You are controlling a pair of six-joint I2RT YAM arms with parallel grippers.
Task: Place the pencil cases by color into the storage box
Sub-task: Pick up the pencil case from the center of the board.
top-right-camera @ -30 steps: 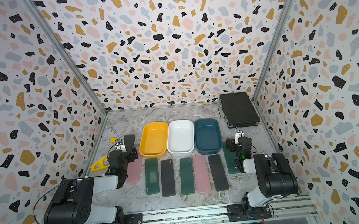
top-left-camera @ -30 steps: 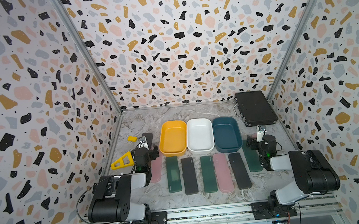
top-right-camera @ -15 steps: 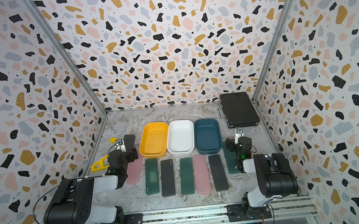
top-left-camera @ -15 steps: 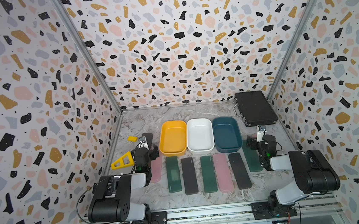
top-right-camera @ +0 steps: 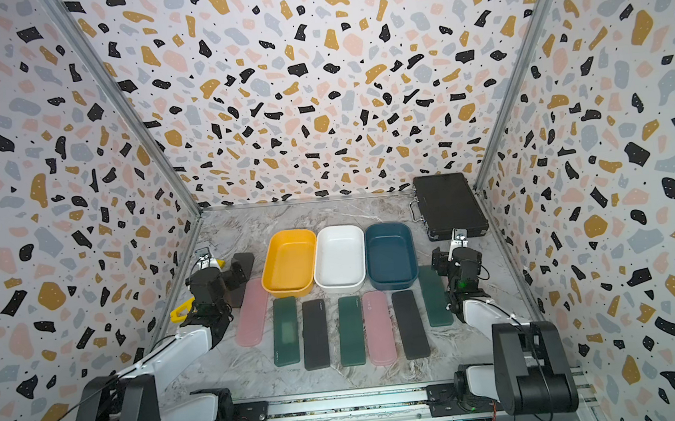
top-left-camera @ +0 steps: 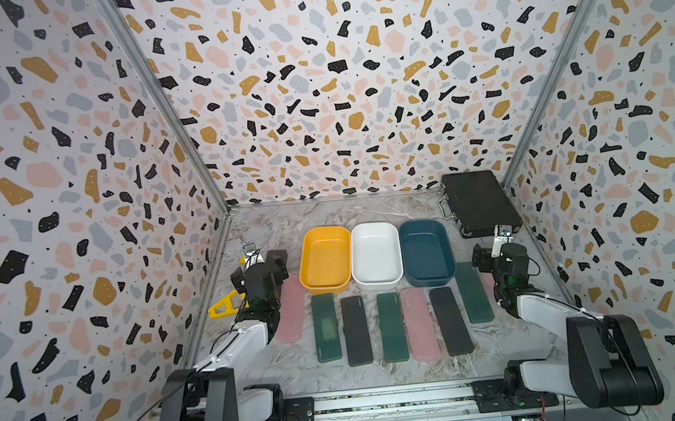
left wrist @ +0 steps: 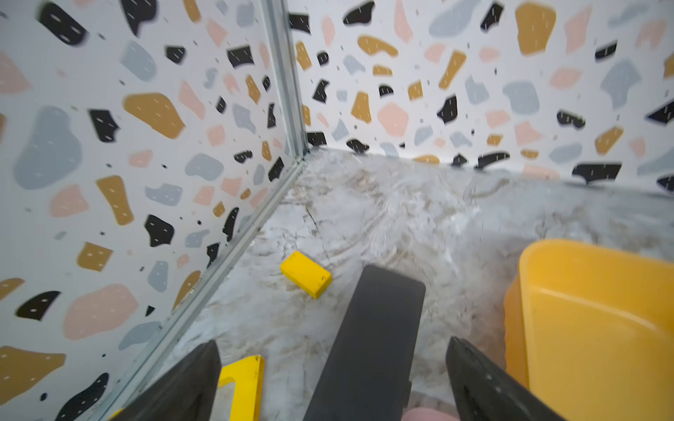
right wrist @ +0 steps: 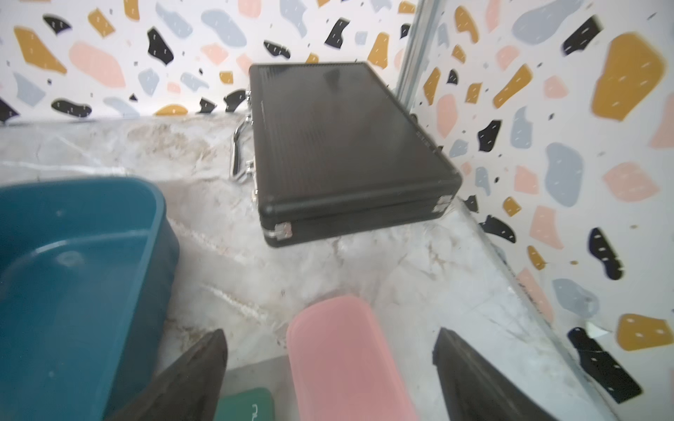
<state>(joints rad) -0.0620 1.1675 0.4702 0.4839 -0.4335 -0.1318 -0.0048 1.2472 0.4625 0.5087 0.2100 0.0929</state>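
Pink case (right wrist: 339, 350) lies flat between the right gripper (right wrist: 330, 337) jaws, gaps on both sides, nothing held. Black case (left wrist: 375, 328) sits the same way inside the wide-open left gripper (left wrist: 333, 344). Teal bin (right wrist: 73, 255) is just beside the right gripper, yellow bin (left wrist: 583, 291) beside the left, both empty. Looks like the first pick. Next: pinch across the width, lift clear, drop into a bin.

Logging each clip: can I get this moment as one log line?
phase: pre-grasp | left tool: open, astride black case | right tool: open, astride pink case | yellow bin, white bin, blue bin: empty
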